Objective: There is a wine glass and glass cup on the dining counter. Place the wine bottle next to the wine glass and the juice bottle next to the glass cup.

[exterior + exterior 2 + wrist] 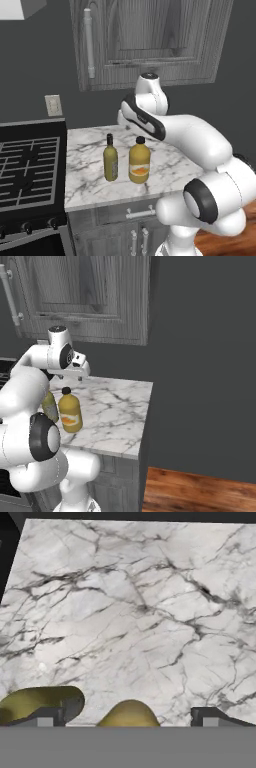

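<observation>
Nearest, below the marble top (90,185), a grey cabinet front (120,227) with pale handles shows, and a wooden floor (200,488) lies at its right. Left of the top stands a black stove (27,170) with dark grates. On the white, grey-veined top two bottles stand upright just beside each other, apart from the edges. The wine bottle (110,158) is slim, olive-yellow, with a narrow neck, a dark cap and a pale label. The juice bottle (139,161) at its right is stouter, orange-yellow, with a black cap and a white-and-orange label. The gripper (127,716) hangs above the top behind the bottles; its dark fingertips (206,716) stand wide apart with nothing between them. Behind is a dark grey wall (200,356) with a pale outlet plate (53,105), and above hangs a grey wood cabinet (150,40) with a long handle.
</observation>
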Tool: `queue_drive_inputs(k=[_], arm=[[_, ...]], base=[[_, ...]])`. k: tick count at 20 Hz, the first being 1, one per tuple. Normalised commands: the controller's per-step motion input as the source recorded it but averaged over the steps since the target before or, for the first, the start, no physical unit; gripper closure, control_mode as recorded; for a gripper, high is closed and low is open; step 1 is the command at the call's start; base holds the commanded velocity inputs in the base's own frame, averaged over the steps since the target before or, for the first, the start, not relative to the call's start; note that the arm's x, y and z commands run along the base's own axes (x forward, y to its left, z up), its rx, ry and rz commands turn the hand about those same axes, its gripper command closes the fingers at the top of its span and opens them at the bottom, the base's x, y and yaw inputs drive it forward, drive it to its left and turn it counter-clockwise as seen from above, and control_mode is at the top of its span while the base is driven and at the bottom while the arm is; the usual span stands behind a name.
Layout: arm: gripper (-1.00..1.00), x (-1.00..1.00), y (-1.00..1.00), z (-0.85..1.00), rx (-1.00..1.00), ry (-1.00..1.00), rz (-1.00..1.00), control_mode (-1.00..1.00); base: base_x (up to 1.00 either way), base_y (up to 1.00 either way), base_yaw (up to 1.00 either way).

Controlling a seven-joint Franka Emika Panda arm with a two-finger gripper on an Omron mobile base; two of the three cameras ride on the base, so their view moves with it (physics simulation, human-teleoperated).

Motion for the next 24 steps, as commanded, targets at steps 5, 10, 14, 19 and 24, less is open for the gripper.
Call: queue_drive_inputs(k=[5,10,14,19,24], arm=[[-1.0,0.19,0.11,-0.31,0.0,0.0,0.0,-1.0],[-1.0,-0.09,0.06,-0.2,0.01,0.05,0.0,-1.0],[-1.0,-0.19,0.09,-0.11,0.01,0.06,0.0,-1.0],[-1.0,-0.25,0.06,-0.06,0.0,0.01,0.0,-1.0],[-1.0,-0.12,-0.02,-0.11,-0.05,0.0,0.0,-1.0]], base=[[0.0,0.0,0.0],[0.0,0.0,0.0],[0.0,0.0,0.0],[0.0,0.0,0.0],[0.0,0.0,0.0]])
